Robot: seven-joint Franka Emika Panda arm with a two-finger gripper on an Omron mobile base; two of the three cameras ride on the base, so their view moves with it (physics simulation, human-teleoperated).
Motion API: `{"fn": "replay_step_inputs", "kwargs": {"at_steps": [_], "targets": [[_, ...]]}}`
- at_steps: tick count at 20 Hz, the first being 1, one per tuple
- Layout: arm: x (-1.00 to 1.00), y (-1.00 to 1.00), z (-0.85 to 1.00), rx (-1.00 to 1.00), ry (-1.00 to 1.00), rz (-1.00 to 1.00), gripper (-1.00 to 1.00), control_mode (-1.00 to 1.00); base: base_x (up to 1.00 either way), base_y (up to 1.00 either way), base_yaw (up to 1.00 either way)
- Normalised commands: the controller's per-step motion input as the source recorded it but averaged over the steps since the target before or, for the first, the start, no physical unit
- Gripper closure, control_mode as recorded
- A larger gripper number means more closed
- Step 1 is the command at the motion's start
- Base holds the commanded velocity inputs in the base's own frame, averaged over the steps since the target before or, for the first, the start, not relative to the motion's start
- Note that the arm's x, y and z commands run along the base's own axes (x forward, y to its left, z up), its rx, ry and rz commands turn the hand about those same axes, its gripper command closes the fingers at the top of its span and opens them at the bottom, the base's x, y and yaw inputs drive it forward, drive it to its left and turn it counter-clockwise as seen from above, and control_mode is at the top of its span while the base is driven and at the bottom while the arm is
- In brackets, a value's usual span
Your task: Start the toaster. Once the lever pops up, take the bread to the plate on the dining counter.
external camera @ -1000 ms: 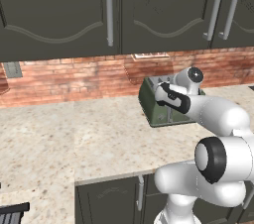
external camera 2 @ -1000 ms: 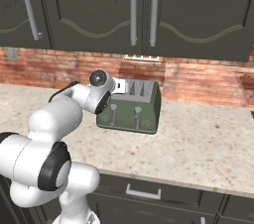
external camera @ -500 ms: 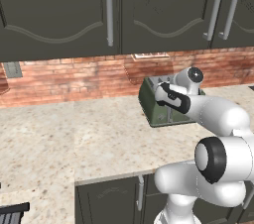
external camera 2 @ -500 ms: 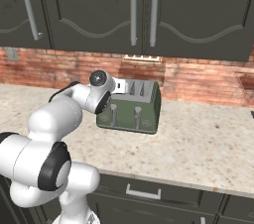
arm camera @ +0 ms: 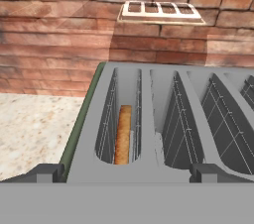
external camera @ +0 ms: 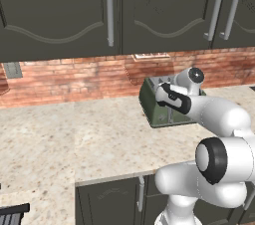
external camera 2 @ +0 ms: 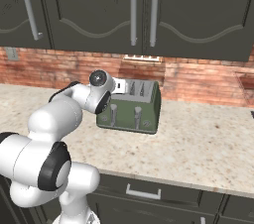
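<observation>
One bread [arm camera: 122, 134] slice stood edge-on in the toaster [arm camera: 149, 119] slot, lower centre-left, just beyond the wide-open, empty hand [arm camera: 126, 172].

The toaster [external camera 2: 132, 107] stands on the tabletop [external camera 2: 198, 146] against the brick wall [external camera 2: 59, 65]; the bread [arm camera: 122, 134] sits in its leftmost slot; cabinets [external camera 2: 99, 7] hang above.

Brick wall [external camera: 74, 77], dark cabinets [external camera: 149, 10]
</observation>
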Motion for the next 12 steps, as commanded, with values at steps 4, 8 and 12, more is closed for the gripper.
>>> {"fn": "replay_step_inputs", "kwargs": {"at_steps": [4, 8, 12], "targets": [[0.0, 0.0, 0.0, 0.0, 0.0, 0.0, -1.0, -1.0, 0.0, 0.0, 0.0], [0.0, 0.0, 0.0, 0.0, 0.0, 0.0, -1.0, -1.0, 0.0, 0.0, 0.0], [0.0, 0.0, 0.0, 0.0, 0.0, 0.0, -1.0, -1.0, 0.0, 0.0, 0.0]]}}
